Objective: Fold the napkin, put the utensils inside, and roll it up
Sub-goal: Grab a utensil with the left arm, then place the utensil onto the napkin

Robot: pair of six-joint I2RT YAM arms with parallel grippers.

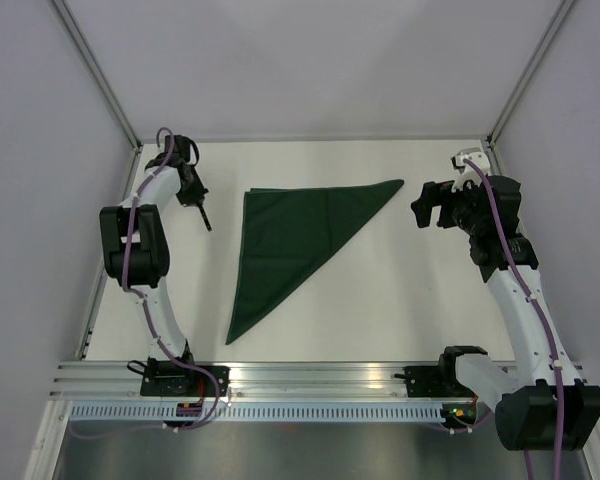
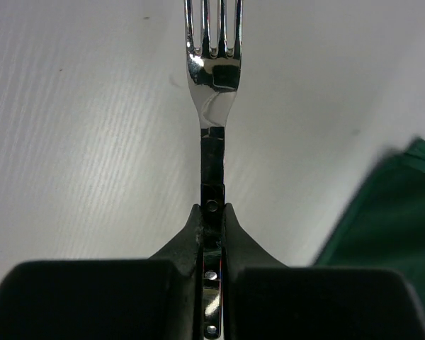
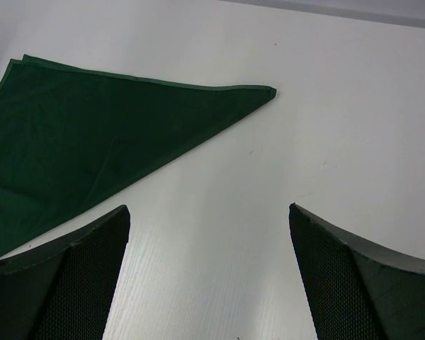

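The dark green napkin [image 1: 290,240] lies flat on the table, folded into a triangle with its long point toward the near side. It also shows in the right wrist view [image 3: 78,134] and at the edge of the left wrist view [image 2: 397,212]. My left gripper [image 1: 198,203] is at the far left, to the left of the napkin, shut on the dark handle of a silver fork [image 2: 214,78] whose tines point away from it. My right gripper [image 1: 427,206] is open and empty, just right of the napkin's right corner, above the table.
The white table [image 1: 400,300] has walls at the back and sides, and an aluminium rail [image 1: 310,380] runs along the near edge. No other utensils are in view.
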